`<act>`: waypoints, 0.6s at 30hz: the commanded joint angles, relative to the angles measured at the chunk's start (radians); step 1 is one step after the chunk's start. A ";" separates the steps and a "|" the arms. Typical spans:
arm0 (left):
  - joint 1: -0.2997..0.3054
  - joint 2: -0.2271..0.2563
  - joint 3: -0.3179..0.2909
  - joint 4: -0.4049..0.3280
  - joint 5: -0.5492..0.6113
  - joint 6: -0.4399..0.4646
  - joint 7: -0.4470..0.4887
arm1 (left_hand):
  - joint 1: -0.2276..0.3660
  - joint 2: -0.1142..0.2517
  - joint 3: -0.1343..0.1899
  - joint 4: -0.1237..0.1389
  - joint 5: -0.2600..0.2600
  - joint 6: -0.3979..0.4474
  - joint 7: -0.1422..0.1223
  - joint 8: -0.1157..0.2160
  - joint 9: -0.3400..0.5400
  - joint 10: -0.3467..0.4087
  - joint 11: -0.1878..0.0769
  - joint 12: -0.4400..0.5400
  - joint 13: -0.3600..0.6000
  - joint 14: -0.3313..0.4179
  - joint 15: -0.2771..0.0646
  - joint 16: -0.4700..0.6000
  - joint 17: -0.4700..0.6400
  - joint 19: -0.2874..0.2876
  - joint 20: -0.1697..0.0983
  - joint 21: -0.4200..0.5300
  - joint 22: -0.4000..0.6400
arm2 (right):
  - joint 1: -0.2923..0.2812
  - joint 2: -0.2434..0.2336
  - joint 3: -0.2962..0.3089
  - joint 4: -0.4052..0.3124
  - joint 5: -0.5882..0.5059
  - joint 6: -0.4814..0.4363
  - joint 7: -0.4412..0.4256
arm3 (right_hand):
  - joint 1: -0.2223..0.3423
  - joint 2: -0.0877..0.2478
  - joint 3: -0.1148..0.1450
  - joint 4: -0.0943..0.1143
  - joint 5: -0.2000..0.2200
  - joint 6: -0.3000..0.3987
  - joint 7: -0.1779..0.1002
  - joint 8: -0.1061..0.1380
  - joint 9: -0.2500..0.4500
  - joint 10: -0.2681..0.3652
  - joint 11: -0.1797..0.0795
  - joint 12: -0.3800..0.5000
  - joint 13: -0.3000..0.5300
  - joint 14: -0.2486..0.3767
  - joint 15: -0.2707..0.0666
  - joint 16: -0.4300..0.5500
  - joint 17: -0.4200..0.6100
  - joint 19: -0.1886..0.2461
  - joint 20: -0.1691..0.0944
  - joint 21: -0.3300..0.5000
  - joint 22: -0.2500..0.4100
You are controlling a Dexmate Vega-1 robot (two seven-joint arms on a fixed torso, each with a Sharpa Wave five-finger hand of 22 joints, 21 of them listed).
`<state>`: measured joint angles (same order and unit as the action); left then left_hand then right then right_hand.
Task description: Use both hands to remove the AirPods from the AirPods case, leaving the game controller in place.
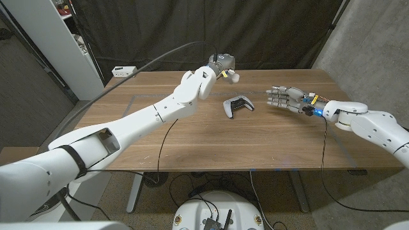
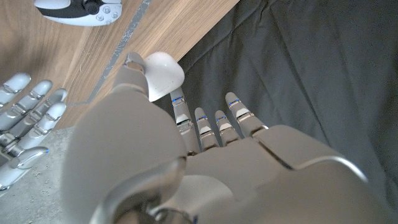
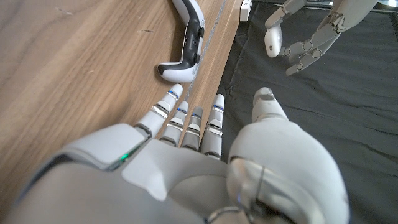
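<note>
AirPods case (image 1: 234, 77): pinched aloft in left hand (image 1: 220, 66); right hand (image 1: 285, 98), spread and empty, should approach above game controller (image 1: 238, 105) without touching.

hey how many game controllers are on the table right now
1. The game controller lies near the middle of the wooden table, between the left hand, which holds the white AirPods case raised, and the open right hand.

We cannot tell whether the AirPods case (image 2: 164, 73), half hidden behind the left hand (image 2: 155, 162), is open.
</note>
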<state>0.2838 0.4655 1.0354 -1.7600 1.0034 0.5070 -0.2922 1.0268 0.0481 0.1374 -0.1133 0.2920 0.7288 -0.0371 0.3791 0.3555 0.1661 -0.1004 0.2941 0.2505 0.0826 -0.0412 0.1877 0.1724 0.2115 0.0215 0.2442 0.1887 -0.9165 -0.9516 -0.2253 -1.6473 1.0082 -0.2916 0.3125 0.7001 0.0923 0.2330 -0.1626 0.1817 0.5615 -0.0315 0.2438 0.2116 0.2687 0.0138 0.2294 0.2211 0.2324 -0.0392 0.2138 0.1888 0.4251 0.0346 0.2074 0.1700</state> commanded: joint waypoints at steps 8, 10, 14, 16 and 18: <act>0.018 -0.063 -0.017 -0.012 0.088 0.003 -0.097 | 0.016 0.021 -0.013 -0.001 -0.002 0.099 -0.084 0.070 0.102 0.014 -0.002 -0.003 0.003 0.012 -0.046 0.001 0.002 0.004 0.003 0.000 0.004 | 0.100 0.083 -0.048 0.097 0.092 -0.098 0.103 | 0.032 -0.004 0.007 -0.007 0.002 0.022 0.012 0.007 0.003 0.015 0.005 0.005 0.005 0.010 -0.004 0.003 0.003 0.018 -0.008 0.004 0.004; 0.018 -0.069 -0.016 -0.008 0.090 0.003 -0.106 | 0.017 0.022 -0.014 -0.001 -0.002 0.100 -0.085 0.071 0.103 0.015 -0.003 -0.003 0.003 0.012 -0.046 0.001 0.002 0.003 0.004 -0.001 0.004 | 0.097 0.092 -0.046 0.099 0.104 -0.103 0.099 | 0.035 -0.005 0.007 -0.008 0.003 0.022 0.012 0.007 0.004 0.015 0.005 0.005 0.005 0.011 -0.005 0.003 0.003 0.018 -0.007 0.004 0.004; 0.021 -0.081 -0.017 0.002 0.085 -0.001 -0.107 | 0.018 0.024 -0.017 0.000 -0.002 0.102 -0.081 0.072 0.106 0.017 -0.004 -0.003 0.003 0.017 -0.047 0.002 0.002 0.003 0.004 -0.001 0.005 | 0.100 0.100 -0.047 0.108 0.108 -0.103 0.106 | 0.039 -0.006 0.008 -0.008 0.003 0.022 0.014 0.006 0.004 0.015 0.003 0.006 0.006 0.011 -0.006 0.002 0.003 0.018 -0.008 0.003 0.004; 0.022 -0.086 -0.017 0.006 0.082 -0.003 -0.104 | 0.018 0.025 -0.019 0.001 -0.002 0.101 -0.080 0.071 0.106 0.018 -0.004 -0.003 0.003 0.017 -0.047 0.002 0.002 0.003 0.005 -0.002 0.005 | 0.102 0.106 -0.048 0.113 0.112 -0.106 0.105 | 0.041 -0.007 0.008 -0.009 0.003 0.019 0.014 0.004 0.004 0.015 0.003 0.005 0.006 0.011 -0.007 0.003 0.003 0.018 -0.007 0.003 0.004; 0.022 -0.093 -0.016 0.011 0.080 -0.004 -0.102 | 0.019 0.025 -0.021 0.001 -0.002 0.099 -0.081 0.071 0.108 0.019 -0.003 -0.003 0.003 0.017 -0.047 0.002 0.002 0.003 0.006 -0.002 0.005 | 0.106 0.109 -0.052 0.120 0.106 -0.102 0.111 | 0.044 -0.008 0.008 -0.009 0.003 0.017 0.013 0.003 0.004 0.015 0.003 0.005 0.007 0.011 -0.006 0.002 0.004 0.019 -0.007 0.002 0.004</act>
<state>0.2996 0.4042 1.0224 -1.7686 1.0794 0.5112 -0.3805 1.0270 0.0479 0.1226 -0.1147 0.2881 0.7341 -0.0319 0.3791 0.3556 0.1750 -0.1021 0.2942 0.2507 0.0878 -0.0357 0.1877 0.1725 0.2115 0.0215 0.2442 0.1886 -0.8305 -0.8741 -0.2663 -1.5596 1.0963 -0.3806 0.4023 0.7304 0.0883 0.2371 -0.1666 0.1817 0.5736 -0.0193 0.2438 0.2115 0.2785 0.0163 0.2294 0.2258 0.2324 -0.0391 0.2139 0.1887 0.4343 0.0285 0.2074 0.1699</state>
